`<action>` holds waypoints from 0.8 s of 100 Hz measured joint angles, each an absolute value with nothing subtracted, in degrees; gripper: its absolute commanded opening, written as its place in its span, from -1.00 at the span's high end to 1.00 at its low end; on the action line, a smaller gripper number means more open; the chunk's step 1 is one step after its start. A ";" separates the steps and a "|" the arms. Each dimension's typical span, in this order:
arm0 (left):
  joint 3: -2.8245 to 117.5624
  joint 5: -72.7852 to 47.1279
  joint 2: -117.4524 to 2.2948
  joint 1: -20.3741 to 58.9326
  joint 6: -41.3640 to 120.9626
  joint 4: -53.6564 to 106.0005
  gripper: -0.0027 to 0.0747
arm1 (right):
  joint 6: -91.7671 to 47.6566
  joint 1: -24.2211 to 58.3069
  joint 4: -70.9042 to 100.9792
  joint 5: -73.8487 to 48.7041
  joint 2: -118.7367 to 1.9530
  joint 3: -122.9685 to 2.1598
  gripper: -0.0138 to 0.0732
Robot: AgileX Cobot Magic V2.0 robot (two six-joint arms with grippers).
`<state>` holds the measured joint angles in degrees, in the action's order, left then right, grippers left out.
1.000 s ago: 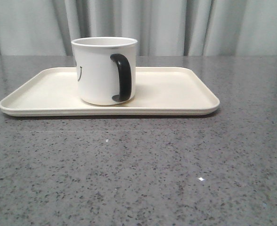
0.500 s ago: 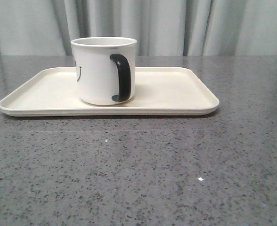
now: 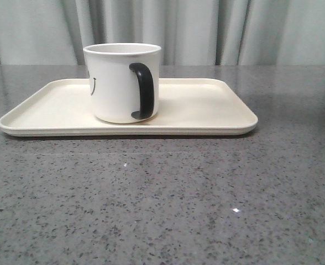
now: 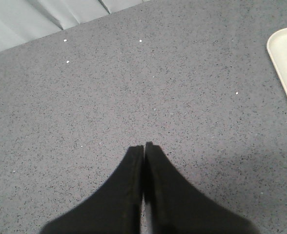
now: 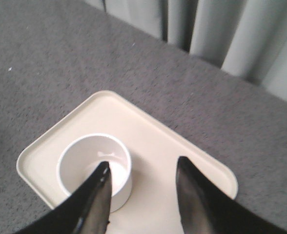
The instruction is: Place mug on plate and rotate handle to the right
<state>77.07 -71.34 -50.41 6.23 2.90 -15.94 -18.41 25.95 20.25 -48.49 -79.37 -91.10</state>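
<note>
The white mug [image 3: 118, 83] stands upright on the cream plate [image 3: 206, 105], left of its middle. Its black handle [image 3: 142, 91] points toward the camera, slightly right, and part of the smiley shows on the mug's left side. Neither gripper appears in the front view. My right gripper [image 5: 143, 163] is open and hangs well above the plate [image 5: 148, 131], with the mug [image 5: 85, 156] seen from above beside one finger; the handle is hidden there. My left gripper [image 4: 144, 145] is shut on nothing over bare table, away from a corner of the plate [image 4: 286, 53].
A grey speckled tabletop [image 3: 162, 199] stretches in front of and around the plate. Pale curtains [image 3: 206, 27] hang behind the table's far edge.
</note>
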 measured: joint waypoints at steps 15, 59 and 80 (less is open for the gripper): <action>77.07 -71.34 -50.41 6.23 2.90 -15.94 0.98 | -18.54 29.85 20.72 -48.94 -85.28 -91.10 -0.08; 77.07 -71.34 -50.41 6.23 2.90 -15.94 0.98 | -18.76 31.31 21.33 -48.94 -95.23 -91.10 -0.08; 77.07 -71.34 -50.41 6.23 2.90 -15.94 0.98 | -18.80 31.31 21.46 -48.74 -97.17 -91.10 -0.08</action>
